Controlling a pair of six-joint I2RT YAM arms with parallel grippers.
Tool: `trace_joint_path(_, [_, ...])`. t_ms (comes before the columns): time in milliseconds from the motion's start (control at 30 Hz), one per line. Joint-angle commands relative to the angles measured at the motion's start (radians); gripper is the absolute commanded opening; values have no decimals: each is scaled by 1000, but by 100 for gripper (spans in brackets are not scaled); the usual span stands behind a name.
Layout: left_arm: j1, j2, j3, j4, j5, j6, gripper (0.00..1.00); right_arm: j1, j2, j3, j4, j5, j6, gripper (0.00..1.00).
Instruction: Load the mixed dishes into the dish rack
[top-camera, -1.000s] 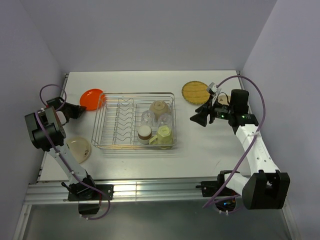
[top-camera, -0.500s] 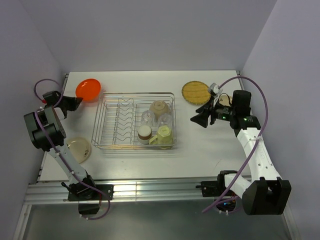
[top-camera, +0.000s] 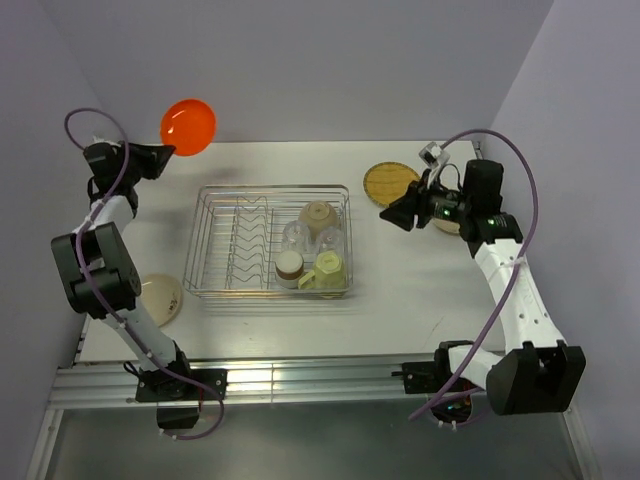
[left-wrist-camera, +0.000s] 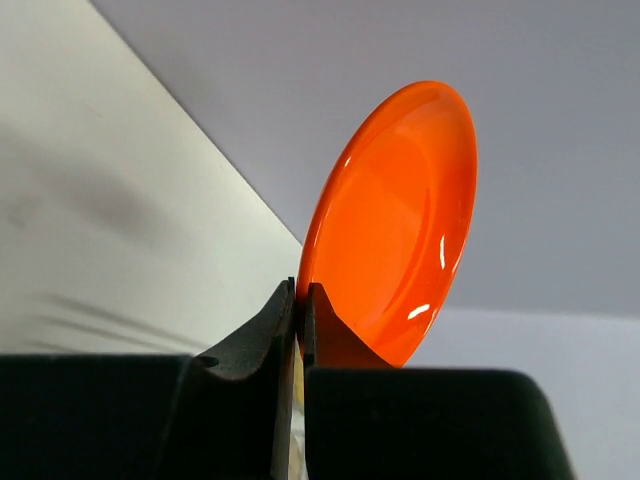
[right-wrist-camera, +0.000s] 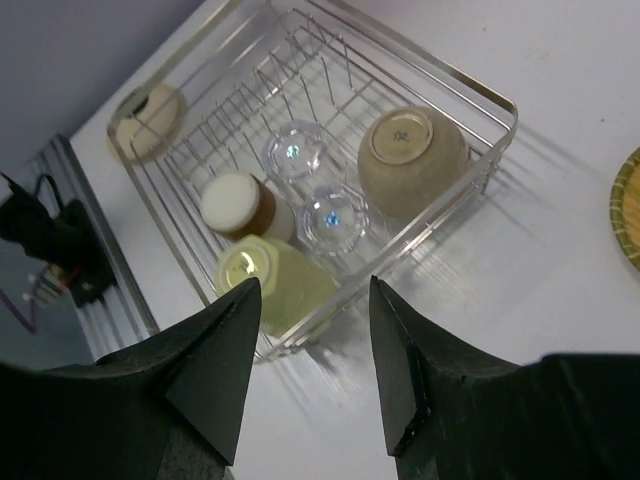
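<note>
My left gripper (top-camera: 157, 155) is shut on the rim of the orange plate (top-camera: 188, 126) and holds it high in the air at the back left, beyond the dish rack (top-camera: 270, 240). In the left wrist view the plate (left-wrist-camera: 395, 225) stands on edge between my pinched fingers. The rack holds a beige bowl (top-camera: 318, 215), two clear cups (top-camera: 297, 236), a brown cup (top-camera: 290, 266) and a pale green mug (top-camera: 328, 270). My right gripper (top-camera: 392, 220) is open and empty, right of the rack, near the yellow woven plate (top-camera: 388, 181). A tan plate (top-camera: 160, 297) lies at the front left.
Another tan dish (top-camera: 447, 219) is mostly hidden behind my right arm. The plate dividers (top-camera: 245, 240) take up the rack's left half. Walls close in the table at the back and both sides. In the right wrist view the rack (right-wrist-camera: 330, 170) lies beyond my open fingers.
My left gripper has lifted the orange plate from table level beside the rack up and back into the air. My right gripper has shifted slightly toward the back.
</note>
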Motion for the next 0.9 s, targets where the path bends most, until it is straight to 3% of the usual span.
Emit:
trace_joint_path(0, [-126, -159, -26, 2, 80, 25, 0, 76, 66, 127, 68, 90, 256, 55])
trace_joint_path(133, [-311, -294, -116, -32, 14, 11, 0, 166, 131, 193, 180, 238, 484, 60])
trace_joint_path(200, [-411, -359, -187, -29, -37, -12, 0, 237, 142, 221, 196, 430, 563, 65])
trace_joint_path(300, [-506, -423, -265, -19, -90, -32, 0, 282, 163, 259, 192, 557, 604, 69])
trace_joint_path(533, [-738, -486, -385, 11, -233, -50, 0, 289, 153, 218, 224, 547, 717, 70])
trace_joint_path(867, [-813, -497, -432, 56, -267, -81, 1, 302, 139, 132, 238, 570, 734, 68])
